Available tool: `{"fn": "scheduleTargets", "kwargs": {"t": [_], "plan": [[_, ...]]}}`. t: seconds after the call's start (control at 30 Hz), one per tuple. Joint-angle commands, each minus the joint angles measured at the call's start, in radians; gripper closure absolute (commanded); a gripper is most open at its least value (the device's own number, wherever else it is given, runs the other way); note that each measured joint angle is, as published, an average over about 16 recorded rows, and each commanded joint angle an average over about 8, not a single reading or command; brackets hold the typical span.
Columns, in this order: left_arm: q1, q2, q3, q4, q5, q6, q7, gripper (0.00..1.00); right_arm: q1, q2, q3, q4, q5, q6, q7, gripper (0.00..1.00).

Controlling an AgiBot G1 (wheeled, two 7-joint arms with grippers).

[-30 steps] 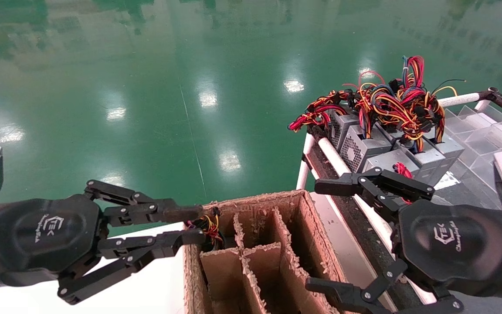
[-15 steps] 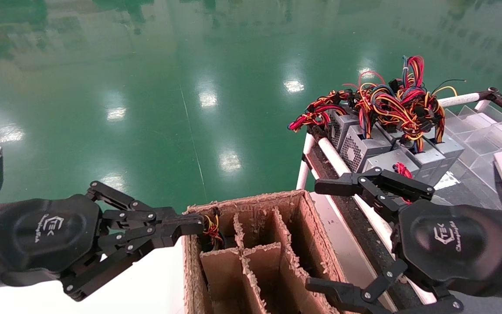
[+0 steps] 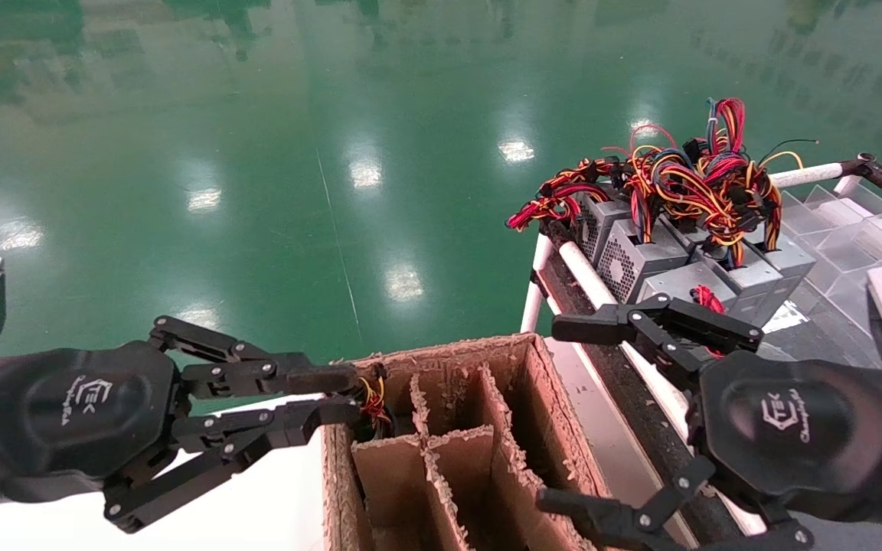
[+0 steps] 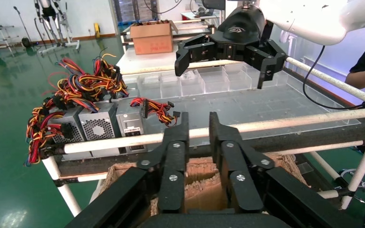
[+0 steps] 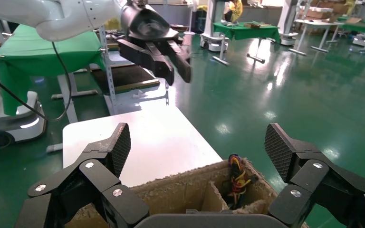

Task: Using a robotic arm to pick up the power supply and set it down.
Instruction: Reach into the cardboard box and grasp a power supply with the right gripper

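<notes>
The left tool (image 3: 334, 398) hangs at the far left corner of a cardboard box (image 3: 556, 428), its two fingers a small way apart, one above the other in the head view, with nothing between them. The fingertips sit just beside a tuft of red, yellow and black wires (image 3: 370, 396) that pokes up out of the box's far left compartment. The unit those wires belong to is hidden inside the compartment. From the right wrist view the same wires (image 5: 237, 178) show standing in that corner cell.

The box is split by ragged cardboard dividers (image 3: 429, 444) into several cells; what lies deeper in the other cells cannot be told. It stands with its left side against a white desk (image 3: 257, 513).

The right tool (image 3: 563, 413) is over the box's right side and the rack rail, fingers spread wide, holding nothing.

Further power supplies (image 3: 640, 256) stand in a row on a rack (image 3: 563, 264) of white tubes to the robot's right, well apart from the left tool. They are grey metal boxes with vented faces, and their wire bundles (image 3: 686, 180) are tangled together on top. The left wrist view shows the same row (image 4: 100, 126) behind a white rail, next to clear plastic trays (image 4: 209, 80).

The floor (image 3: 295, 153) is glossy green.
</notes>
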Motion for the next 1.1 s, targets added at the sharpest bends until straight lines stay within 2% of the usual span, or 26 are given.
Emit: {"fn": "scheduleTargets", "kwargs": {"t": [0.03,0.3,0.6,0.87,1.0,1.1], "plan": [[0.000,0.000,0.000,0.000,0.000,0.000,0.000,0.00,0.000,0.000,0.000,0.002,-0.002,0.002,-0.002,0.00],[0.000,0.000,0.000,0.000,0.000,0.000,0.000,0.00,0.048,-0.058,-0.037,-0.058,-0.051,0.036,0.023,0.00],[0.000,0.000,0.000,0.001,0.000,0.000,0.000,0.00,0.063,-0.075,-0.058,-0.073,-0.091,0.050,0.026,0.00],[0.000,0.000,0.001,0.001,0.000,0.000,0.001,0.00,0.081,-0.216,-0.142,-0.123,-0.231,0.135,-0.010,0.00],[0.000,0.000,0.001,0.001,-0.001,0.000,0.001,0.00,0.108,-0.269,-0.177,-0.165,-0.278,0.144,-0.019,0.00],[0.000,0.000,0.001,0.001,-0.001,0.000,0.001,0.00,0.119,-0.280,-0.187,-0.177,-0.291,0.143,-0.020,0.00]]}}
